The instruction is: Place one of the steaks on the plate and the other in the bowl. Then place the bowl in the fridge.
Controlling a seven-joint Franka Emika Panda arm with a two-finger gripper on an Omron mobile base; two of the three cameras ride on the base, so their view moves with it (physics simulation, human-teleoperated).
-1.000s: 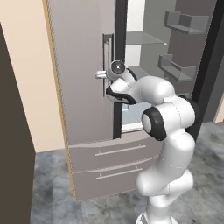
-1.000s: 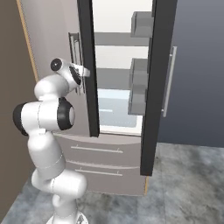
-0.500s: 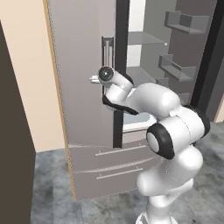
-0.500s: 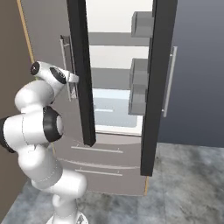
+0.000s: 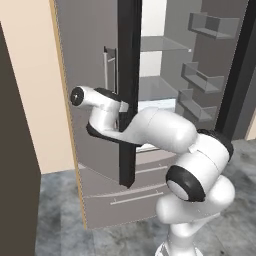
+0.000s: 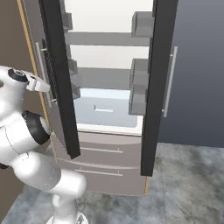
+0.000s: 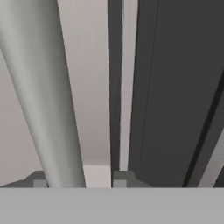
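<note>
Change: fridge [image 6: 109, 131] left door swung wider | gripper [image 7: 78, 181] fingers straddle its bar handle [image 7: 43, 96], grip unclear | fridge opening for bowl.

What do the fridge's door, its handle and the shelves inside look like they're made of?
The fridge door looks like brushed steel: flat matte grey. Its bar handle seems smooth metal, pale grey with a soft sheen. The inside shelves look like grey-white plastic or glass; the render leaves that open.
</note>
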